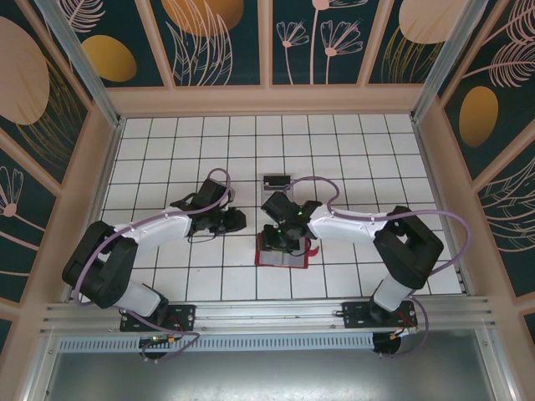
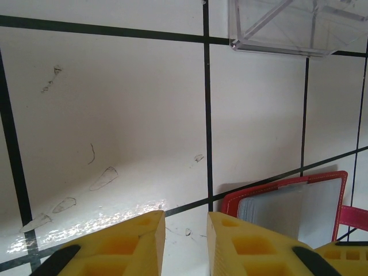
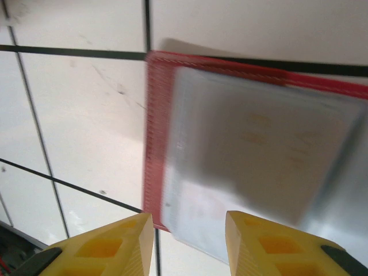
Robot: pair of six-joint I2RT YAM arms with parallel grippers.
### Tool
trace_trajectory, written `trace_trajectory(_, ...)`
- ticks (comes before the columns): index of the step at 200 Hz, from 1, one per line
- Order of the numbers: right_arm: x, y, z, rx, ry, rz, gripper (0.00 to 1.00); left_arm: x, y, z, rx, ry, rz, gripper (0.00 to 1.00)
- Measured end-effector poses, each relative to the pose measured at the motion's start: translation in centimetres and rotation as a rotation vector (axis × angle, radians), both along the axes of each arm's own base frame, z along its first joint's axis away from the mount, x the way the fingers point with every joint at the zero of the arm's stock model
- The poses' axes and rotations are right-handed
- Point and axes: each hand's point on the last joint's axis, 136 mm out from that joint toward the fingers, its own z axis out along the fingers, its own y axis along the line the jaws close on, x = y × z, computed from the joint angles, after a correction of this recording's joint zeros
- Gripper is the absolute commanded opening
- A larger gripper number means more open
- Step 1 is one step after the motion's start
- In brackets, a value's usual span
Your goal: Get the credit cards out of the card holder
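Right wrist view has the right claw with its yellow fingers apart and nothing between them, poised over the lower left corner of the red wallet. The wallet lies open and flat on the white tiled surface. Its inside is pale grey within a red border, and blur hides what the grey is. The left claw has its fingers a narrow gap apart, gripping nothing, above bare tile just beside the wallet's corner. A red tab sticks out from the wallet's right edge there. Farther off stands a clear box. From above, the wallet lies between the two arms, under the right claw.
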Motion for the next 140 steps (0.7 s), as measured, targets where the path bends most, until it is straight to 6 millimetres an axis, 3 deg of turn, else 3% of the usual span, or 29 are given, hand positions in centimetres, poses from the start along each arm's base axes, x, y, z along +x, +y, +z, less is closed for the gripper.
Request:
trace_trajectory(41,0.7,1.8,-0.6,0.022,0.009,0.019,0.39,0.0,0.1,0.0,0.002,-0.002,0.002,0.27)
trace_trajectory(66,0.5,1.9,-1.5,0.013,0.028,0.024,0.39,0.1,0.1,0.0,0.003,-0.002,0.003,0.27)
trace_trajectory(140,0.6,2.0,-1.5,0.013,0.022,0.029,0.38,0.2,0.2,0.0,0.011,-0.007,0.008,0.27)
